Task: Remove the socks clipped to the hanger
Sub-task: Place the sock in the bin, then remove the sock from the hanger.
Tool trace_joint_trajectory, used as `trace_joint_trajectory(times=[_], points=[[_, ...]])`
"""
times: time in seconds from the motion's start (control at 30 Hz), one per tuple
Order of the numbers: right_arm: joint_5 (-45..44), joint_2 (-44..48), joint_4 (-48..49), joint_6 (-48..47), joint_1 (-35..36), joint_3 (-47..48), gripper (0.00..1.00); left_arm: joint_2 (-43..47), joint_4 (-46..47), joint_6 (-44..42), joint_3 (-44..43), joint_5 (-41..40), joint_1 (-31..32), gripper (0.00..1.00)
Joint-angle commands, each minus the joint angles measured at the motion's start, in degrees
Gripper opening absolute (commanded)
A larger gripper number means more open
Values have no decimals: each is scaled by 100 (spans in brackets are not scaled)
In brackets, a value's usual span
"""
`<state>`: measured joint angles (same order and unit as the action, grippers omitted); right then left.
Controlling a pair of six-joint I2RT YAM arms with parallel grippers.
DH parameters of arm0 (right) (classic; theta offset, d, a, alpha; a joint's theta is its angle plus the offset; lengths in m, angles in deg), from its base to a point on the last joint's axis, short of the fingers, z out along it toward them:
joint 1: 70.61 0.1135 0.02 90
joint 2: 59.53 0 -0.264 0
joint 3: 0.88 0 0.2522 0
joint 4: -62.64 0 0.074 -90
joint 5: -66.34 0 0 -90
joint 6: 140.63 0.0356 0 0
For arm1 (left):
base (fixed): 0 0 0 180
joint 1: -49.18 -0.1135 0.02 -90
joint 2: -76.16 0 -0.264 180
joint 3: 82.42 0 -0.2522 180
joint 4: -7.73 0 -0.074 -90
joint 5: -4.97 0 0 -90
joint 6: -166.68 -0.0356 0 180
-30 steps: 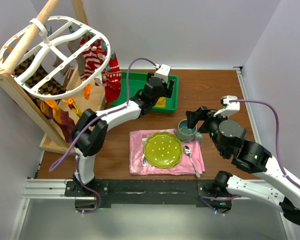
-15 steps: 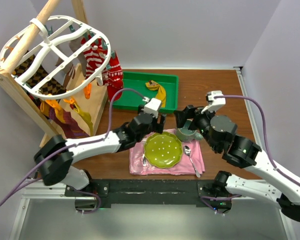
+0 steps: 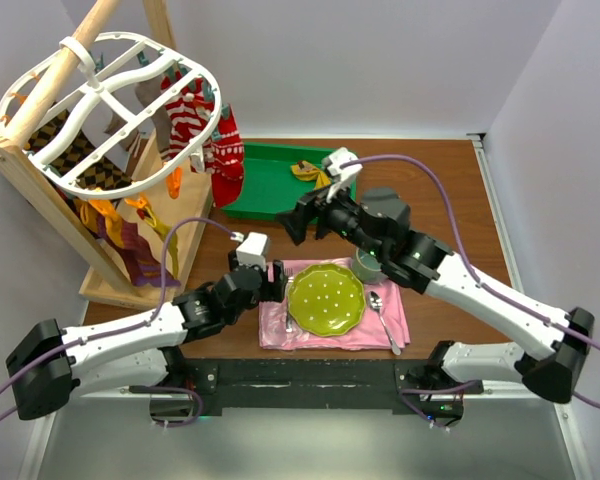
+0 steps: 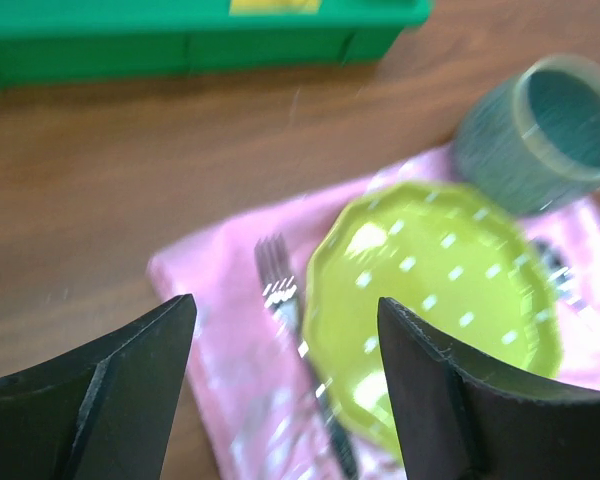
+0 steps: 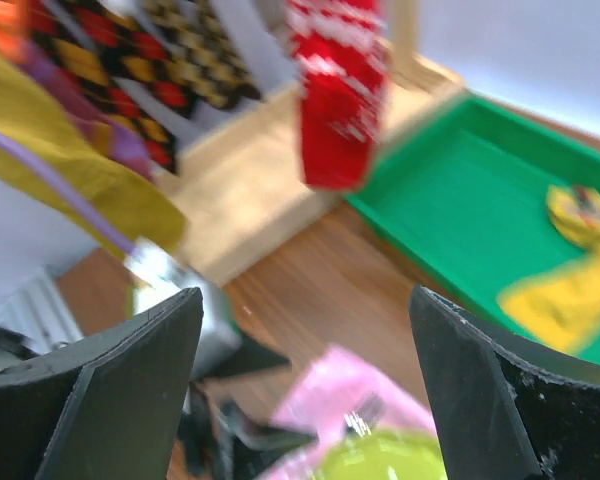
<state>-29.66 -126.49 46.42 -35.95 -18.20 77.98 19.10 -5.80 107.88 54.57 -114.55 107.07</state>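
Right claw (image 3: 295,222) has swung from the mug (image 4: 540,130) toward the hanger (image 3: 102,88), a rigid ribbed white plastic oval. Left claw (image 4: 285,305) has backed off the green tray (image 3: 260,190), so right likely fetches next. Soft striped red sock (image 5: 335,90) hangs clipped; limp yellow sock (image 3: 310,172) lies in the tray. Both claws spread, empty.

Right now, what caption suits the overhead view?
Left gripper and right gripper, both open; socks clipped on hanger.
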Motion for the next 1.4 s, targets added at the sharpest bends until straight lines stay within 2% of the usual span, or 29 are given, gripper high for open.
trace_joint_trajectory(times=[0.0,0.1,0.4,0.73,0.9,1.0,1.13,1.17,1.23,1.27,1.37], points=[[707,-509,782,-588,322,801,88,10,-304,702,507,-151,82,78],[513,-983,747,-922,928,1258,89,19,-147,896,789,-72,91,78],[143,-2118,800,-1300,1851,2278,89,-139,232,1555,1167,262,91,78],[-665,-3402,931,-1336,2099,3472,89,265,56,1784,1317,350,91,78],[-1235,-3982,984,-1309,2099,3878,81,371,-5,1811,1300,368,91,77],[-1587,-4123,1019,-1327,2107,4036,72,432,-197,1802,1282,368,91,77],[-1938,-4010,1247,-1371,2081,3801,51,494,-278,1767,1229,403,91,77],[-1975,-3948,1300,-1388,2072,3730,40,485,-295,1741,1194,412,91,76],[-2010,-3860,1318,-1424,2011,3633,26,503,-304,1697,1151,447,91,76],[-2010,-3755,1301,-1424,1993,3615,14,511,-313,1662,1133,473,91,75],[-1949,-3553,1231,-1433,1853,3475,1,529,-366,1565,1045,517,91,74]])
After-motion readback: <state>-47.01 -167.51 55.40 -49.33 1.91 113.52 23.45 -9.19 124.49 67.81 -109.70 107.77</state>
